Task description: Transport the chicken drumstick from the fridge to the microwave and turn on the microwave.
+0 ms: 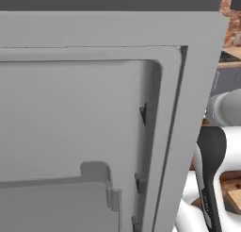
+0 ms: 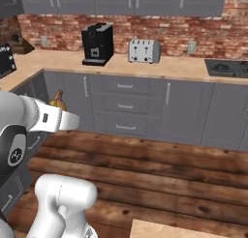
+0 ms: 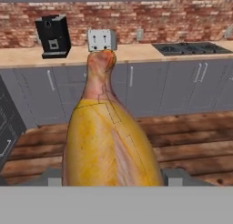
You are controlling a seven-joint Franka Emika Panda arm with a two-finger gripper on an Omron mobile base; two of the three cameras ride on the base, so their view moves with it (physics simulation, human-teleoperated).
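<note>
The chicken drumstick point(image 3: 109, 141) looms large in the hand view, golden-yellow with its pinkish narrow end pointing away toward the counter. My gripper point(image 3: 113, 178) is shut on its thick end, with a grey fingertip point(image 3: 53, 177) showing on either side. From the right base view, the drumstick's tip point(image 2: 58, 100) pokes up behind my white forearm point(image 2: 46, 117) at the left, above the wooden floor. The fridge door point(image 1: 94, 108) stands open close by, its pale grey inner face and a door bin point(image 1: 56, 203) towards me. I cannot tell whether the dark box point(image 2: 5, 60) on the left counter is the microwave.
Along the brick back wall runs a wooden counter point(image 2: 160, 66) over grey cabinets, with a black coffee machine point(image 2: 97, 43), a toaster point(image 2: 144, 51) and a cooktop point(image 2: 227, 67). A wooden floor point(image 2: 155, 169) lies open between me and the cabinets. A dark grey cabinet front point(image 3: 7, 127) is at the hand view's left edge.
</note>
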